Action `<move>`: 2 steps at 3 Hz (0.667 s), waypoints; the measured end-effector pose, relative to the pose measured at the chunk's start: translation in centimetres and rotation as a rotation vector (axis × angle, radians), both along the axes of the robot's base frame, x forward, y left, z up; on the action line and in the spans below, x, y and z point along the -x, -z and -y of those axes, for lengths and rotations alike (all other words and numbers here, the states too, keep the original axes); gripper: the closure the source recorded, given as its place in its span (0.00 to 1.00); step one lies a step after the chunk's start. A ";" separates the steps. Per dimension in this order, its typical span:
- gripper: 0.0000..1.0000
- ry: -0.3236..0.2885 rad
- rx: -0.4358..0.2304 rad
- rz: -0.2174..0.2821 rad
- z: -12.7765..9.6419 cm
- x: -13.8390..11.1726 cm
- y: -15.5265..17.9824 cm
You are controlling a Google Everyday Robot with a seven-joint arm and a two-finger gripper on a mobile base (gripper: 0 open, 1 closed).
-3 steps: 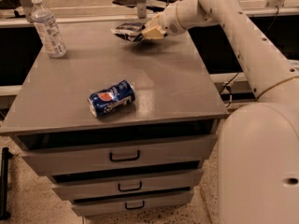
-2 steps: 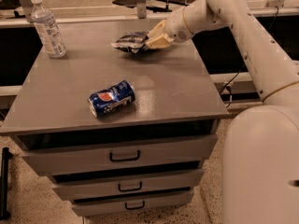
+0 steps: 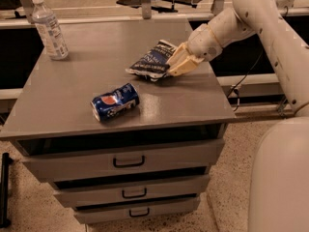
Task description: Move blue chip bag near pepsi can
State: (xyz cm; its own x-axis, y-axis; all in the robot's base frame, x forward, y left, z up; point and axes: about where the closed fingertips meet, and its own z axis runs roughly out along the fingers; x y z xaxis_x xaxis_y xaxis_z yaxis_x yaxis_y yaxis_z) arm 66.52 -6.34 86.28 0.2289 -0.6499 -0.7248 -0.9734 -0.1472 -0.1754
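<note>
Carried forward from the far edge of the grey drawer cabinet (image 3: 67,88), the blue chip bag (image 3: 150,59) now hangs nearer the middle of the top, and the arm has swung in with it. The gripper (image 3: 174,64) is over the right-hand part of the top. Its beige fingers (image 3: 182,65) are clamped on one edge of the bag, so almost the whole bag juts out past the fingertips, tilted. Its lower edge is close to the surface, but whether it touches cannot be told. The pepsi can (image 3: 115,101) lies on its side beyond the bag's free end, nearer the front edge, with bare top between the two.

The hold is only on a thin, crinkled margin, so a sharp move could let the bag pivot or slip from the fingers short of the can. The can also looks free to roll. If the dangling end sweeps in low and nudges it, it may travel toward the front edge. Letting go from above the surface risks the light bag sliding or flipping away. The water bottle (image 3: 48,28) stands well beyond the fingertips at the back corner, seemingly clear of the path.
</note>
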 end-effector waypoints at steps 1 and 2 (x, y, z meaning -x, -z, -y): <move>1.00 -0.067 0.022 -0.035 0.9 2.5 0.2; 0.82 -0.108 0.038 -0.051 0.8 3.2 0.4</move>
